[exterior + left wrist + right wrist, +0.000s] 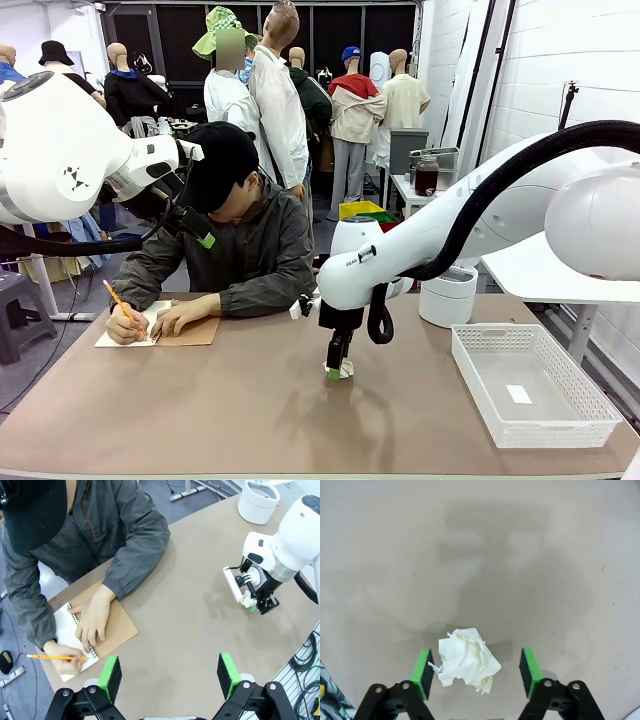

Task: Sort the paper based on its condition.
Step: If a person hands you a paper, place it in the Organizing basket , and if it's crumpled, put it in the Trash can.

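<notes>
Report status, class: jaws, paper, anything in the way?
Right jaws open astride the crumpled paper, on the table. Left jaws open, empty, held high. Nothing blocking; basket lies to the right.

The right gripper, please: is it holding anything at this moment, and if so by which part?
Nothing is held. The right gripper stands open around the crumpled paper on the table, with a gap at one pad.

Paper (467, 660) lies on the table (480, 555) between the right fingers (424, 672), basket (540, 385) further right
</notes>
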Motion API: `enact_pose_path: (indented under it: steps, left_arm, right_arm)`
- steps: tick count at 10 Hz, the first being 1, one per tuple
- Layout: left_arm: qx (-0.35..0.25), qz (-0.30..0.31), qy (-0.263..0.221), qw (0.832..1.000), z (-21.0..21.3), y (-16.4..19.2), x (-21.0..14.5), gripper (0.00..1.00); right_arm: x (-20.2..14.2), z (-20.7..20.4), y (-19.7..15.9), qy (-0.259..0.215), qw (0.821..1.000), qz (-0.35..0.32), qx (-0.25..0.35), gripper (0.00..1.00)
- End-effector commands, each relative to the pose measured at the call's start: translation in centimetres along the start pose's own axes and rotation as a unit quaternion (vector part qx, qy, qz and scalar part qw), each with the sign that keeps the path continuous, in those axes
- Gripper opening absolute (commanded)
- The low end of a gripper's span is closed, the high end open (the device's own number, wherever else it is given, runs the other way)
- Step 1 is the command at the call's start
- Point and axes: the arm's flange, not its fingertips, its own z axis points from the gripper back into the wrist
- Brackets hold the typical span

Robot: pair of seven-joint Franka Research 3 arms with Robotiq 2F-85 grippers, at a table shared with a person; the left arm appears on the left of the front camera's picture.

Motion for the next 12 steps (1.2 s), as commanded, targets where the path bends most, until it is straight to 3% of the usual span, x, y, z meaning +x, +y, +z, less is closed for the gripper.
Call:
enact_pose_path:
  steps: [1, 3, 4, 7, 9, 12]
  left_arm:
    - [0.000, 0.001, -0.002, 1.000, 0.1, 0.1, 0.1, 1.00]
    - [0.000, 0.001, -0.002, 1.000, 0.1, 0.1, 0.1, 1.00]
    - [0.000, 0.001, -0.002, 1.000, 0.1, 0.1, 0.1, 1.00]
    - [0.000, 0.001, -0.002, 1.000, 0.1, 0.1, 0.1, 1.00]
    - [0.000, 0.001, -0.002, 1.000, 0.1, 0.1, 0.1, 1.00]
    - [0.000, 0.001, -0.002, 1.000, 0.1, 0.1, 0.1, 1.00]
  right_arm:
    - [0.7, 0.0, -0.3, 0.016, 1.000, -0.005, -0.006, 0.67]
    - [0.8, -0.2, -0.3, 0.020, 1.000, -0.004, -0.005, 0.67]
    - [0.8, -0.2, -0.3, 0.023, 1.000, -0.004, -0.004, 0.57]
    - [0.9, -0.1, -0.2, 0.028, 1.000, -0.001, -0.003, 0.04]
    - [0.8, 1.0, 0.0, 0.028, 0.999, -0.002, -0.016, 0.00]
    - [-1.3, 8.4, 0.1, 0.015, 0.998, -0.023, -0.048, 0.00]
